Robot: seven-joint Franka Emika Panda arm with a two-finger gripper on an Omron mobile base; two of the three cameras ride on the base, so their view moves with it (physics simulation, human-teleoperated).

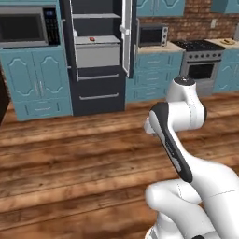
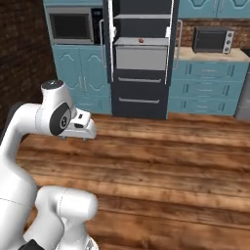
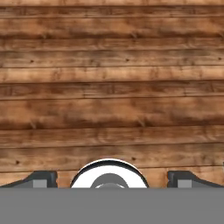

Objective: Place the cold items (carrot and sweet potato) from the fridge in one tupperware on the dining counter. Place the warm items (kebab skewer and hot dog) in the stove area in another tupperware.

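The fridge (image 1: 98, 60) (image 2: 141, 63) stands open across the wooden floor, its doors swung wide. On a pale shelf inside lies one small reddish thing (image 1: 92, 38) (image 2: 141, 40), too small to tell whether it is the sweet potato or the carrot. The stove area (image 1: 201, 56) is at the back right. A small brownish item (image 1: 228, 42) lies on the counter beside it, too small to name. My gripper (image 3: 112, 179) (image 2: 78, 136) hangs open over bare floor planks, far from the fridge, holding nothing. The tupperware and dining counter are out of view.
Teal cabinets line the back wall. A microwave (image 1: 28, 28) (image 2: 71, 27) sits left of the fridge and a toaster oven (image 1: 153, 35) (image 2: 211, 40) on the counter to its right. Open wooden floor (image 1: 70, 154) lies between the base and the fridge.
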